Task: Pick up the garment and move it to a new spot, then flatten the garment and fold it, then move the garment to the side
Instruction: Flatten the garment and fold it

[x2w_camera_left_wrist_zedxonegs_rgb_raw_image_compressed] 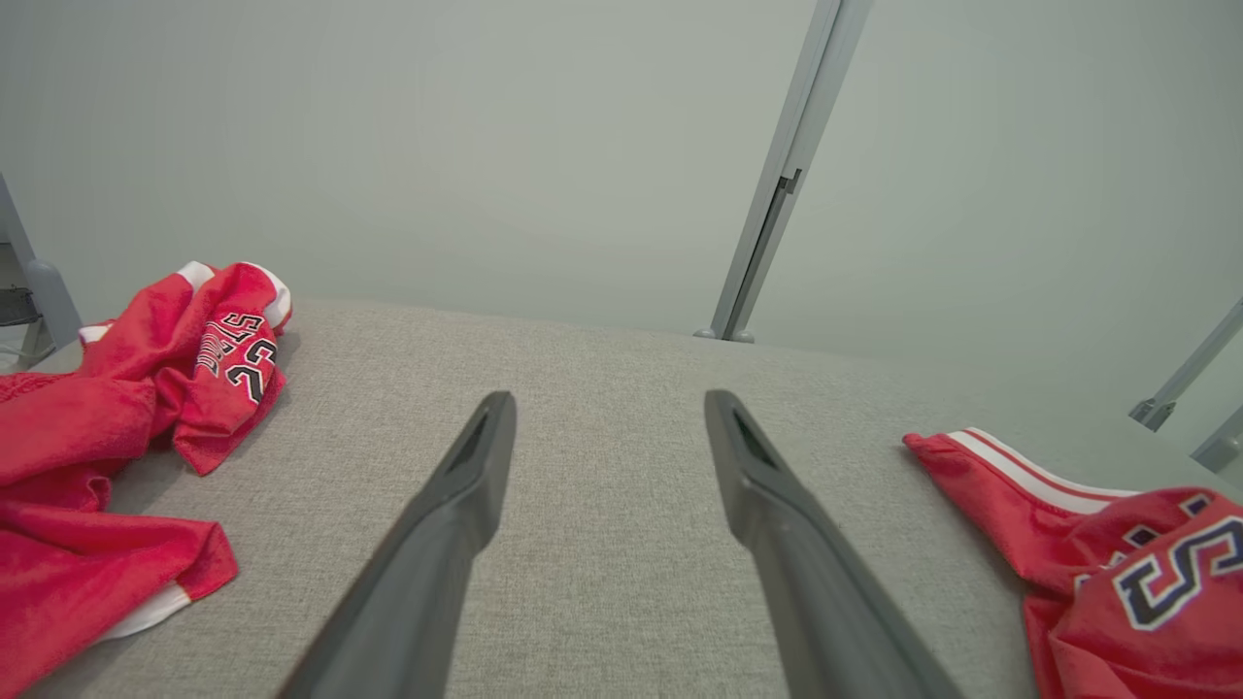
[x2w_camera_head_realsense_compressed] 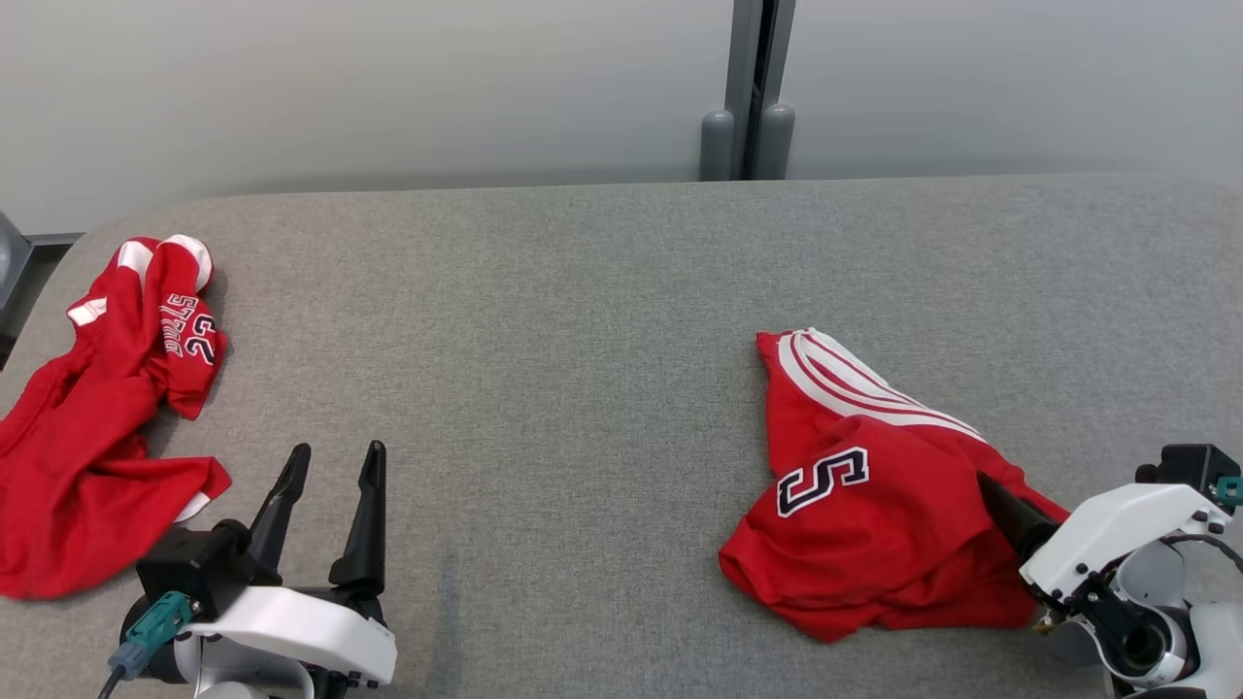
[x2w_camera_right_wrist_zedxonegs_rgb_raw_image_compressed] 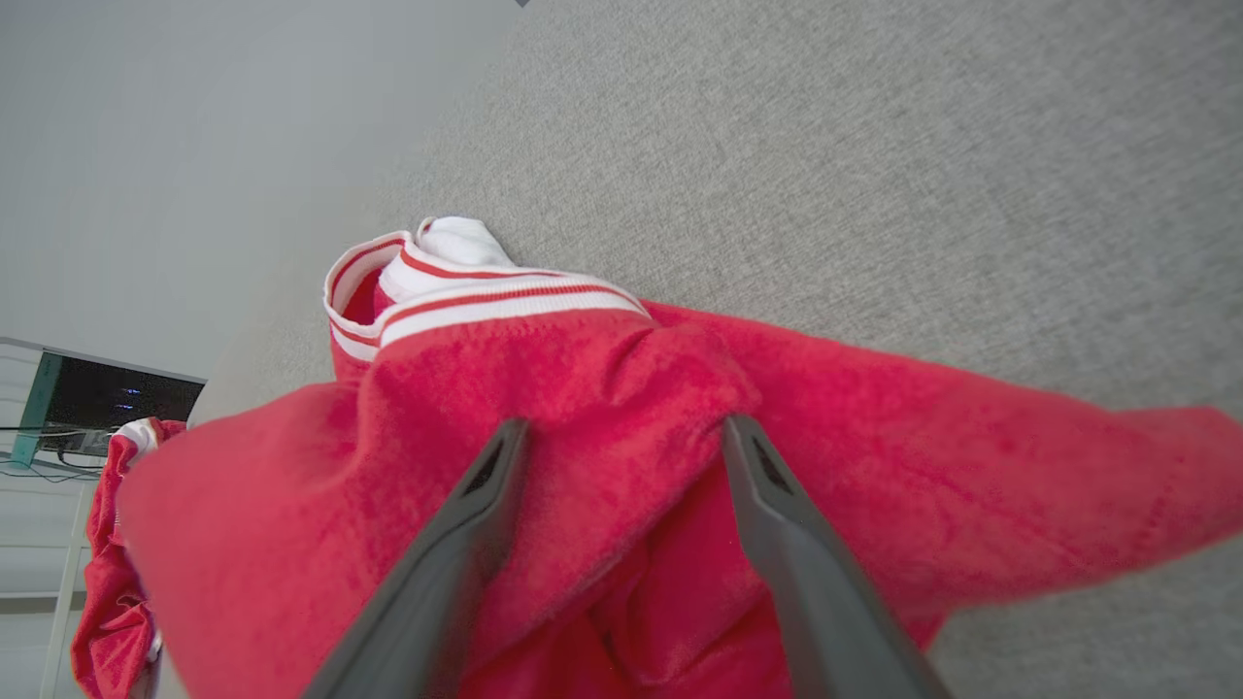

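While the head view shows only one tip of my right pincer (x2w_camera_right_wrist_zedxonegs_rgb_raw_image_compressed: pixel 623 427) in front of the red garment (x2w_camera_head_realsense_compressed: pixel 874 524), its wrist view shows both spread wide on the cloth; my left pincer (x2w_camera_head_realsense_compressed: pixel 337 454) gapes too.

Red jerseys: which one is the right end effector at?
The red jersey with white stripes and a large S, on the robot's right; the other red jersey printed 22 lies far left.

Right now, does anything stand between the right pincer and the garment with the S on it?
Nothing visible does. The right pincer is open, and its fingers lie against the garment, with a ridge of its cloth between them.
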Available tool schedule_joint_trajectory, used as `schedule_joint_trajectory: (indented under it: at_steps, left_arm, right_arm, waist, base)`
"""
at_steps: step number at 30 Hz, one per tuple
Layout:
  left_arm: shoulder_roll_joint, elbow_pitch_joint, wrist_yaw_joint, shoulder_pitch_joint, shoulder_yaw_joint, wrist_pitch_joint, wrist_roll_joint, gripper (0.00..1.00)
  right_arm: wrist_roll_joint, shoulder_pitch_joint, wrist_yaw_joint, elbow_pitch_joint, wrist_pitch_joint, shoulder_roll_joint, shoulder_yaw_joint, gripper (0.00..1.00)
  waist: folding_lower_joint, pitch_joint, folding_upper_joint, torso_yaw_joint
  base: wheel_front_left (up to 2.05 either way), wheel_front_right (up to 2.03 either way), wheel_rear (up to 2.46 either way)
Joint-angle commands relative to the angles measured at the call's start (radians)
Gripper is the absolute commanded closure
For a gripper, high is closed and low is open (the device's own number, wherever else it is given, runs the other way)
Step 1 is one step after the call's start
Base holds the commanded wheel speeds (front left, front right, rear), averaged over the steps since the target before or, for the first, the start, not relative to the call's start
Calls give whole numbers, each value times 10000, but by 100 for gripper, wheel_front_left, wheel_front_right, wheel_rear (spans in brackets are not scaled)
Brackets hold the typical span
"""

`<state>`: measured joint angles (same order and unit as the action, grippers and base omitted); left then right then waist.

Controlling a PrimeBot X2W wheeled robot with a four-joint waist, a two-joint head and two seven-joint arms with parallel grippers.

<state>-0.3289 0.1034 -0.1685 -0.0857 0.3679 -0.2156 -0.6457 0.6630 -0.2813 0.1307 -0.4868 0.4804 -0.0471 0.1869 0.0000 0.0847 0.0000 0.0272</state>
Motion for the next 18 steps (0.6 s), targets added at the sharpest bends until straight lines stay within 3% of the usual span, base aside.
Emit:
schedule_joint_trajectory:
  at_steps: [1,2,3,12,18]
  left_arm:
    - [-13,11,-15,-114,-21,-13,-74,0]
    - [-16,21,-13,-118,-16,-13,-83,0]
    - [-16,29,-7,-128,-7,-13,-90,0]
    - [61,152,61,-237,116,-7,-102,0]
    - [177,250,78,-255,197,-70,-130,0]
  right_arm:
    - [48,-98,1,-62,-79,-64,-15,39]
    - [66,-145,1,-65,-153,-64,-73,65]
    - [98,-187,1,-48,-234,-62,-134,100]
    - [-152,-195,1,1034,-1070,-54,-788,100]
    - [-134,-534,1,2110,-1022,-55,-1890,100]
  waist:
    - [0,8,0,38]
    - [0,16,0,62]
    - [0,24,0,87]
    - [0,-71,0,527]
    - [0,-126,0,1170]
  base:
    - [0,0,0]
    - [0,0,0]
    - [0,0,0]
    - [0,0,0]
    - [0,0,0]
